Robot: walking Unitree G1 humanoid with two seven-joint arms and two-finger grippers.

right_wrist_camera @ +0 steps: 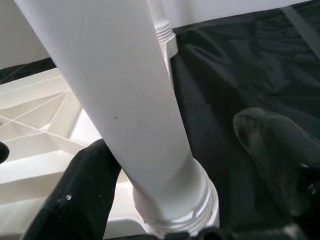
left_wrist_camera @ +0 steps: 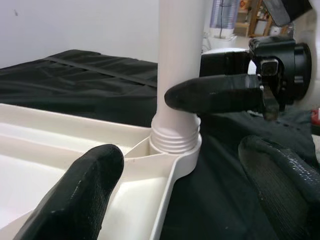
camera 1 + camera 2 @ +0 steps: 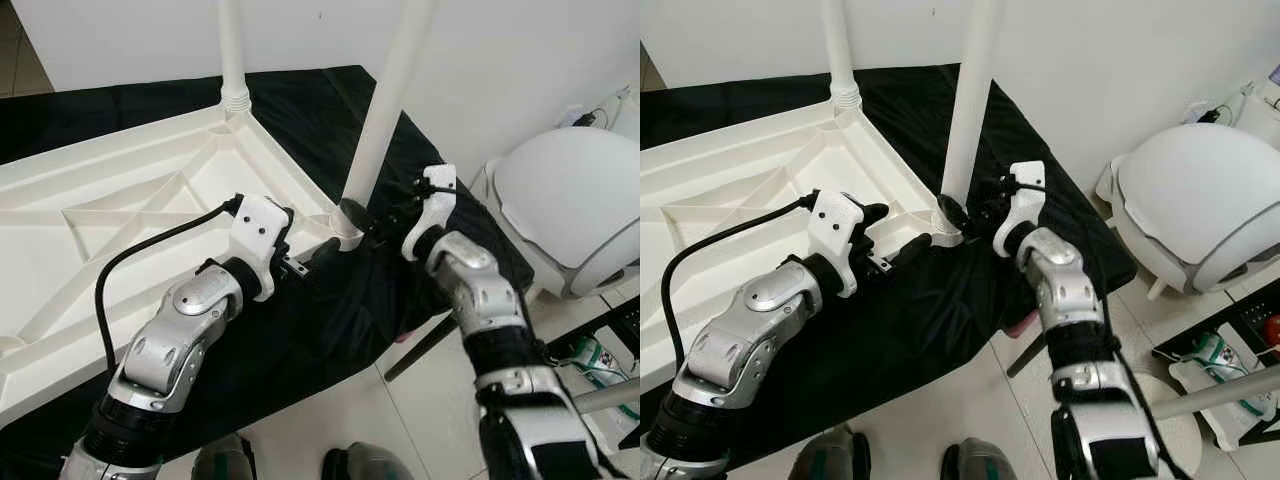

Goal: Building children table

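The white children's table top lies upside down on a black cloth. Two white legs stand up from it: a far leg and a near leg in the corner socket. My right gripper is open at the base of the near leg, which stands between its fingers. One finger touches the leg; the other stays apart. My left gripper is open just short of that corner, one finger over the rim and the other over the cloth.
A white rounded shell stands on the tiled floor to the right. Beside it lie a grey bar and small clutter. A black cable loops over my left arm. The wall runs close behind the table. My feet are at the cloth's front edge.
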